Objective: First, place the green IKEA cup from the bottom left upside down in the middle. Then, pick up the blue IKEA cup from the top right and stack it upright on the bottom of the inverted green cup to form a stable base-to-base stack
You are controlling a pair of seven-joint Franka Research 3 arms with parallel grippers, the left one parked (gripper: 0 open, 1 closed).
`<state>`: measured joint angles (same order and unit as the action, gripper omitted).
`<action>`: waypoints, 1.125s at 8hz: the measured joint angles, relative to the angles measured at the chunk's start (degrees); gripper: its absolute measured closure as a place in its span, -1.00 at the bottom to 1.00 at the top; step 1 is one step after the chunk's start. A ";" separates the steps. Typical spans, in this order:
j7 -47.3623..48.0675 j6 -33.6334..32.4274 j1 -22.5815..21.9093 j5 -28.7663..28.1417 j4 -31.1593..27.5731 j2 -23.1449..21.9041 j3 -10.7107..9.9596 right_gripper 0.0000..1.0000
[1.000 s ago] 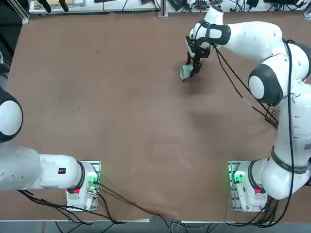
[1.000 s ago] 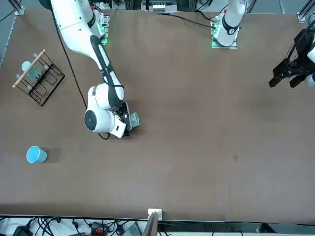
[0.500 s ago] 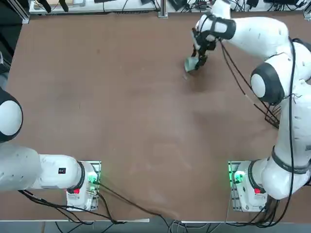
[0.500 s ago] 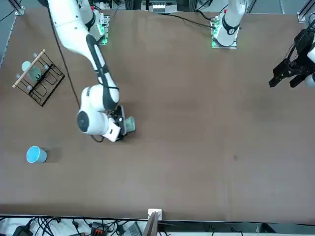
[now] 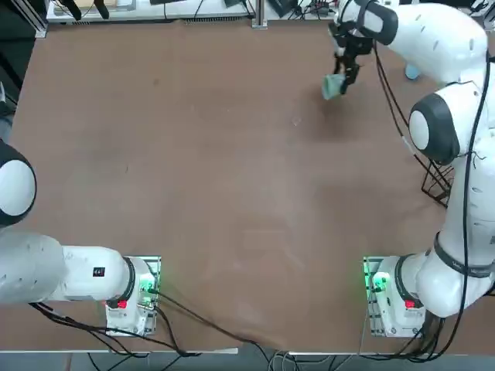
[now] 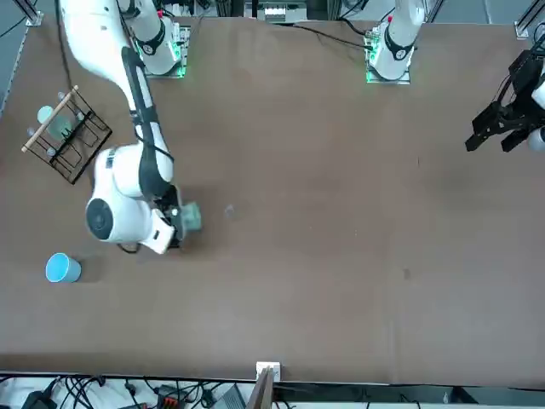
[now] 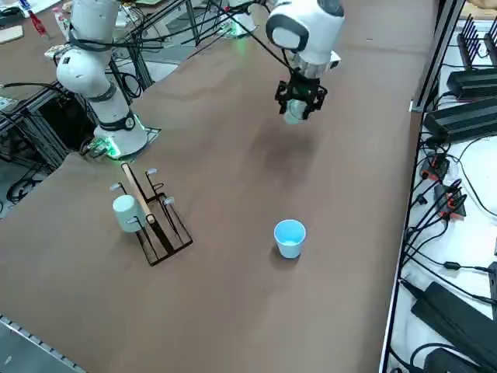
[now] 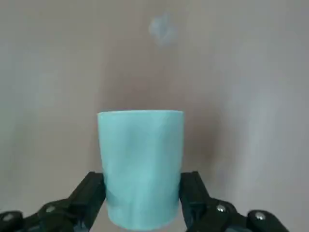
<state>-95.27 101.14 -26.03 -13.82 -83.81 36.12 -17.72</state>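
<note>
The green IKEA cup [image 8: 140,164] sits between the fingers of my right gripper [image 8: 142,193], which is shut on its sides. The held cup [image 5: 333,85] hangs above the far right part of the table, with its shadow on the surface below it. It also shows in the front view [image 6: 189,216] and the right side view [image 7: 293,115]. The gripper [image 7: 300,99] points down from the wrist. The blue IKEA cup [image 6: 61,267] stands upright with its mouth up near the table's far right corner [image 7: 290,237]. In the top view the arm mostly hides the blue cup [image 5: 412,72].
A black wire rack [image 6: 68,136] with a wooden bar stands at the table's right edge [image 7: 155,221], with a pale cup [image 7: 124,211] hung on it. Cables and black boxes [image 7: 466,93] lie beyond the far edge.
My right arm has carried the green cup away from the table's middle toward the far right, closer to the blue cup. The grip has stayed the same.
</note>
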 joint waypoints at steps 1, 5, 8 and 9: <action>4.42 -3.05 -0.03 6.39 1.10 -0.76 -0.73 -0.74; 34.04 -15.45 -1.99 24.84 0.49 -2.14 -0.90 -0.74; 55.11 -23.66 -6.29 28.37 -1.53 2.80 -0.74 -0.74; 58.26 -24.24 -6.92 28.38 -1.88 4.68 -0.74 -0.74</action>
<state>-37.01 76.90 -32.95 14.56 -85.69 40.80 -18.46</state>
